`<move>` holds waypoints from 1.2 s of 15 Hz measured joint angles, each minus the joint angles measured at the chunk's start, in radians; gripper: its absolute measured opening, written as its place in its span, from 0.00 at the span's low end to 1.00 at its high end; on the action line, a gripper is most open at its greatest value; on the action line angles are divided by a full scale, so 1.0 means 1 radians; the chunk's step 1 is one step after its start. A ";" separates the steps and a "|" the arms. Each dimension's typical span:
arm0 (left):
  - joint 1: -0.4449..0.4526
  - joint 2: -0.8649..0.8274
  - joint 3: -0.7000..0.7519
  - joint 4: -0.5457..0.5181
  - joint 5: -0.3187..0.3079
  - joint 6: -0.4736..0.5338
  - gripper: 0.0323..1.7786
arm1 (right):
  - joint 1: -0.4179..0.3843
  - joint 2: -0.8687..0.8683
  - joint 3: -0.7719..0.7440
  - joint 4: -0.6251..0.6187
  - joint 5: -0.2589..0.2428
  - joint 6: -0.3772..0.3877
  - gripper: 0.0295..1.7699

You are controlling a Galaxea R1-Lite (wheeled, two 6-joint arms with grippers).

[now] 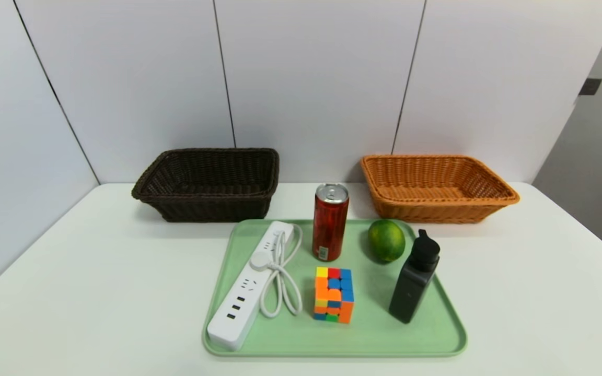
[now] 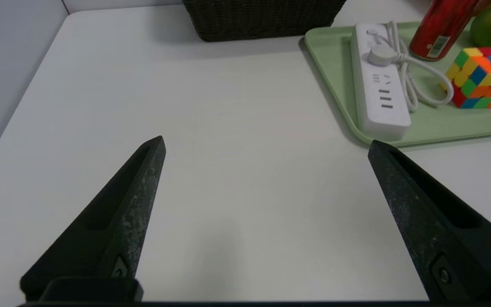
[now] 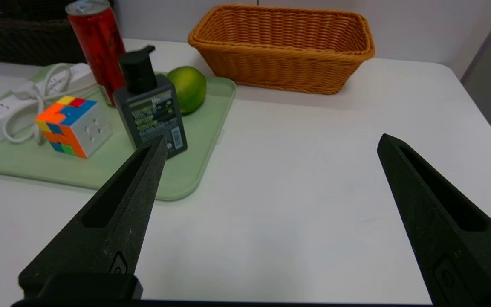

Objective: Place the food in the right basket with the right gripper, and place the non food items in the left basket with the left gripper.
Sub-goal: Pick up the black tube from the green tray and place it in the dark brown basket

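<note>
Hovering over bare table, left gripper spread wide, empty; power strip and cube on green tray beyond its right finger, dark basket ahead. Right gripper likewise spread, empty: black bottle just past its left finger, lime and red can behind that, orange basket ahead.

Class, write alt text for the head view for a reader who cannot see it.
A green tray on a white table holds a power strip, red can, lime, puzzle cube and dark pump bottle. Behind it stand a dark basket left, an orange basket right.
</note>
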 joint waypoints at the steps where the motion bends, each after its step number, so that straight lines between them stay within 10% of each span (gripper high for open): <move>1: -0.001 0.071 -0.065 -0.003 -0.011 -0.003 0.95 | 0.002 0.079 -0.066 0.000 0.016 0.014 0.96; 6: -0.005 0.445 -0.375 -0.001 -0.070 -0.005 0.95 | 0.006 0.497 -0.457 0.003 0.019 0.117 0.96; 11: -0.009 0.702 -0.543 0.029 -0.001 -0.014 0.95 | -0.004 0.801 -0.650 0.006 -0.141 0.105 0.96; 18: -0.059 0.796 -0.503 -0.027 0.053 0.050 0.95 | -0.041 0.975 -0.723 -0.005 -0.091 0.048 0.96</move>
